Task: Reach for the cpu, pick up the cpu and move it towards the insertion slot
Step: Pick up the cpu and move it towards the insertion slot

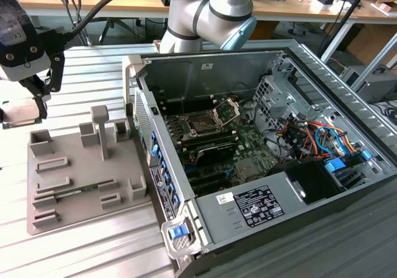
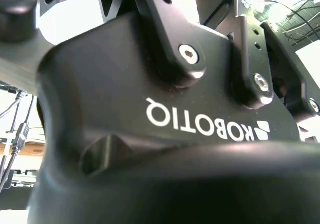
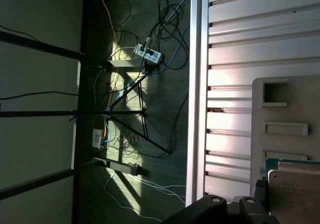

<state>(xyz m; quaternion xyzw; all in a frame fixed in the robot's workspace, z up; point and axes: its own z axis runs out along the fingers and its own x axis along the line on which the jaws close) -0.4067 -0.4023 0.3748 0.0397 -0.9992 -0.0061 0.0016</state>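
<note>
The black gripper (image 1: 26,98) has its jaws seemingly clamped on the small silver-faced, green-rimmed square cpu (image 3: 295,196) — the carry step, I judge — needing level travel to the silver-framed dark square insertion slot (image 1: 203,124), well apart from them.

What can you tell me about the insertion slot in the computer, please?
The insertion slot is a small dark square socket lying flat on the green motherboard inside the open computer case. A shiny silver metal frame stands hinged up beside it, so it looks open. Its middle seems empty; nothing touches it.
</note>
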